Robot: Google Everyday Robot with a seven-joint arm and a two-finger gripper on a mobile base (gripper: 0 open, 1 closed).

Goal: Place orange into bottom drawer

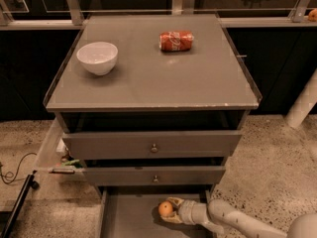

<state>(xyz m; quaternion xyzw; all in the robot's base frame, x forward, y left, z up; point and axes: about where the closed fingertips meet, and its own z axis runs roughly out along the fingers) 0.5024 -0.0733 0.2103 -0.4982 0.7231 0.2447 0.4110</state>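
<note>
The orange (pixel 165 208) is found inside the open bottom drawer (pixel 130 218), right of its centre and towards the far end, just above or on the grey floor (contact cannot be told). It is clamped between the fingers of the gripper (pixel 168 210), which is reached in from the right, one finger on the far side of the fruit and one on the near side.

The fruit is judged light and firm, with a matte skin that is not slippery; being round, it is expected to roll once released. A hold across the widest part, as observed, is considered sound, and hard squeezing is to be avoided.

On the cabinet top (pixel 148 83) a red soda can (pixel 176 40) is noted lying on its side just right of centre, a white bowl (pixel 97 57) far left. White script is seen on the can; it cannot be read.
</note>
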